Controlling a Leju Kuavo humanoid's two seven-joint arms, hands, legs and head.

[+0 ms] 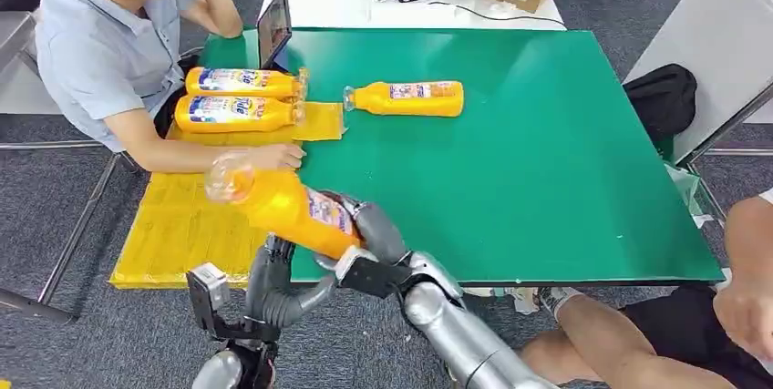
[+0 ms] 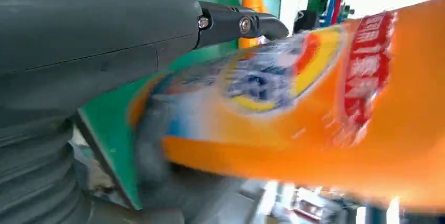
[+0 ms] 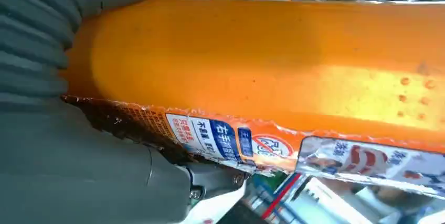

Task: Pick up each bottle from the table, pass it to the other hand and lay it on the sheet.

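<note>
Bottle (image 1: 283, 205) in right robot hand (image 1: 369, 230), cap up-left toward sheet (image 1: 182, 225).

A green table (image 1: 547, 179) fills the middle of the head view, its near edge running along the lower part of the frame. A yellow sheet (image 1: 173, 216) lies over its left edge, at the left of the frame. Two orange bottles rest side by side on the sheet's upper part: the far bottle (image 1: 242, 82) and the near bottle (image 1: 235, 113), caps to the right. A third orange bottle (image 1: 410, 98) lies on the bare green top at upper centre, cap pointing left toward the sheet. A person's forearm (image 1: 210, 157) rests across the sheet just below the pair. A dark tablet (image 1: 273, 26) stands at the table's upper left corner.
</note>
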